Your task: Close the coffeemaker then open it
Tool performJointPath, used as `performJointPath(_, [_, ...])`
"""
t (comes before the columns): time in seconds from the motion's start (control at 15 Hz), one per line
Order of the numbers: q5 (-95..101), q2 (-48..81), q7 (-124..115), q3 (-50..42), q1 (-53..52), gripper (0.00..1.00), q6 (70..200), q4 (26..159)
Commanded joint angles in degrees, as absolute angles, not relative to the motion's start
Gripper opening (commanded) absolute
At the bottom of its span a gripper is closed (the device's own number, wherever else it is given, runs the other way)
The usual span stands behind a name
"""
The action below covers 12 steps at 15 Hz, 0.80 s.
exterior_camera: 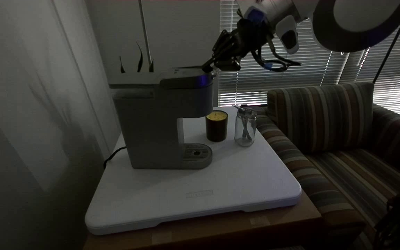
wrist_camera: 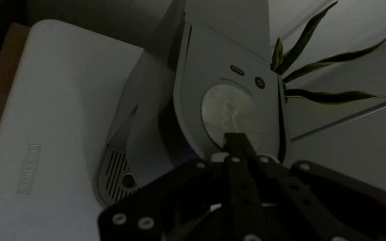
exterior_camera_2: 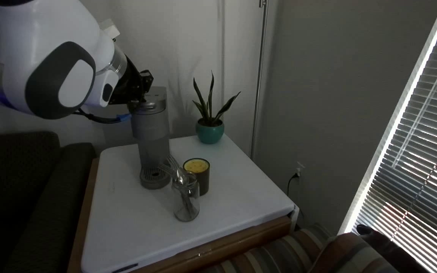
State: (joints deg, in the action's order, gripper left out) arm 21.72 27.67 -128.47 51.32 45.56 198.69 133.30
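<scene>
Coffeemaker (exterior_camera: 153,132): boxy, grey; we see it upright on the white tabletop (exterior_camera: 241,177).
Lid (wrist_camera: 206,63): we find it lowered over the brew head (exterior_camera: 193,102).
Drip base (exterior_camera: 205,156): round-fronted, slotted.

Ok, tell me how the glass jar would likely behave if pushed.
The jar may tip if pushed high, as cutlery leans out over its rim. Its clear, glassy wall suggests it is slippery and could break if knocked. The cutlery, leaning loosely, would probably rattle.

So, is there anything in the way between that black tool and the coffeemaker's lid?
Nothing visible. The shut tool is right at the front of the lid of the coffeemaker; whether they touch is hard to tell. The dark cup and glass jar stand lower, on the white tabletop, not between them.
</scene>
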Motion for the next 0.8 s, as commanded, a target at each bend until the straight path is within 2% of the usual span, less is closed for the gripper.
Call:
performJointPath(0.0, [25.13, 32.2, -125.94, 51.61, 44.96, 0.0, 196.53, 129.4])
performJointPath(0.73, [32.42, 35.43, -125.68, 53.98, 45.71, 0.0, 193.51, 124.11])
